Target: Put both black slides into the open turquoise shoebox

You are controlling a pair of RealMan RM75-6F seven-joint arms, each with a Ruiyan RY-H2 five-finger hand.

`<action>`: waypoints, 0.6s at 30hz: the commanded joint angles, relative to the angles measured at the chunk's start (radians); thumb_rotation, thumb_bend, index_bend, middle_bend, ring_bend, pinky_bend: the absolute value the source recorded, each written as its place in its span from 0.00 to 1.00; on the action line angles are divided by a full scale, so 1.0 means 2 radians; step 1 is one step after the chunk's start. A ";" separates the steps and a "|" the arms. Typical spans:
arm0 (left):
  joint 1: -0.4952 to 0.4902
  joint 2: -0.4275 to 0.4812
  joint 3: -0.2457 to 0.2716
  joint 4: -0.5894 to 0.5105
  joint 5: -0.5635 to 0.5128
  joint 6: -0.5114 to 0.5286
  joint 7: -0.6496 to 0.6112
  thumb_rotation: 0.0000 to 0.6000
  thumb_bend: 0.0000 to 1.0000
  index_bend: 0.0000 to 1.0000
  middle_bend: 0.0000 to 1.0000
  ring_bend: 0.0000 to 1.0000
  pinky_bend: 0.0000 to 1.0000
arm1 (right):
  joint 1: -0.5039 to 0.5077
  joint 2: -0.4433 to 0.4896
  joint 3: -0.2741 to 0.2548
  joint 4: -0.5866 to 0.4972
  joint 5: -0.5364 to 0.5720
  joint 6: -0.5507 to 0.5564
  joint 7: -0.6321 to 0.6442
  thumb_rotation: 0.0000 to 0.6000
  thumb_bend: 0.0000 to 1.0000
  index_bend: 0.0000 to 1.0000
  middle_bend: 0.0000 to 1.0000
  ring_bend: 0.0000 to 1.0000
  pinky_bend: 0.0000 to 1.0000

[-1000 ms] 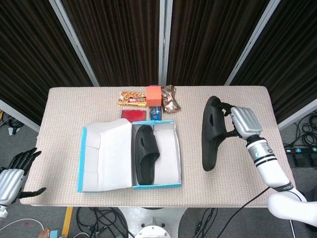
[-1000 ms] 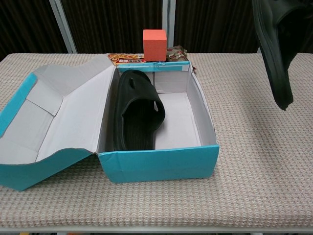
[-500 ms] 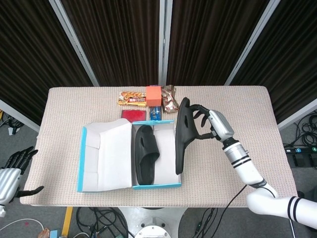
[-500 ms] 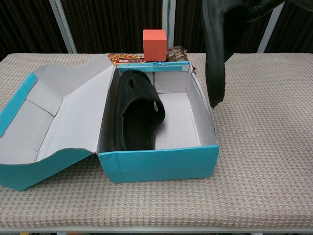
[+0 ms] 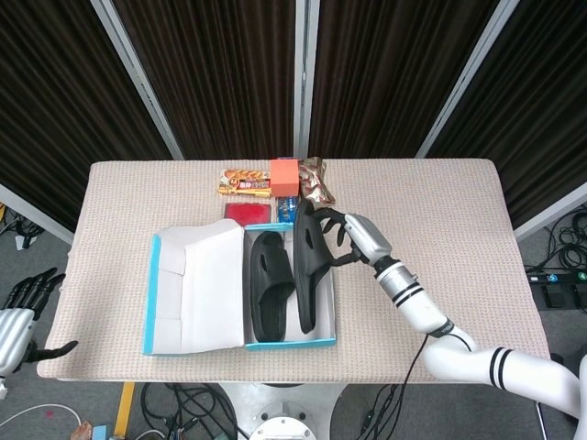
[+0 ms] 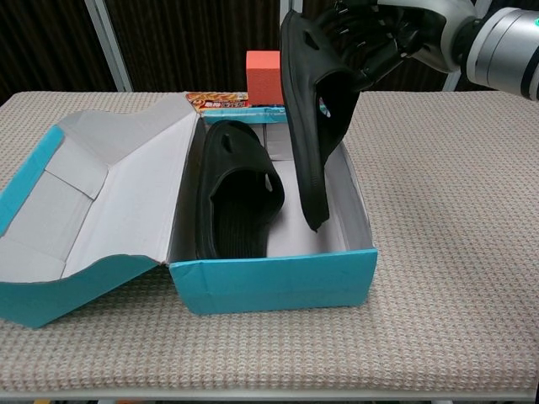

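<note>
The open turquoise shoebox [image 5: 156, 293] [image 6: 278, 282] lies at the table's front middle, its lid folded out to the left. One black slide [image 5: 270, 284] [image 6: 232, 194] leans along the left side of the box. My right hand [image 5: 353, 236] [image 6: 379, 38] grips the second black slide [image 5: 305, 266] [image 6: 310, 118] by its strap. That slide hangs on edge, heel down, over the right half of the box. My left hand [image 5: 20, 312] is off the table's left edge, raised above table height, fingers spread, holding nothing.
Behind the box stand an orange cube [image 5: 283, 174] [image 6: 266, 76], a snack packet [image 5: 246, 183], a brown wrapped packet [image 5: 316, 181], a red flat item [image 5: 249, 213] and a small blue item [image 5: 286, 209]. Bare tablecloth [image 5: 440, 229] lies to the right.
My right hand has carried the second slide leftward from over the table's right side to above the box's right half. The left hand has barely shifted.
</note>
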 commanded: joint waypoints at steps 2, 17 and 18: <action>0.000 0.000 -0.001 0.001 0.000 0.001 -0.002 1.00 0.02 0.07 0.02 0.00 0.00 | 0.008 -0.005 -0.005 0.007 0.008 -0.019 -0.014 1.00 0.27 0.57 0.49 0.38 0.57; 0.001 -0.004 -0.001 0.009 -0.001 0.001 -0.011 1.00 0.02 0.07 0.02 0.00 0.00 | 0.026 -0.020 -0.019 0.022 0.047 -0.066 -0.071 1.00 0.27 0.56 0.49 0.38 0.57; 0.002 -0.004 -0.001 0.009 -0.001 0.001 -0.011 1.00 0.02 0.07 0.02 0.00 0.00 | 0.027 -0.021 -0.020 0.024 0.050 -0.067 -0.076 1.00 0.27 0.56 0.49 0.38 0.57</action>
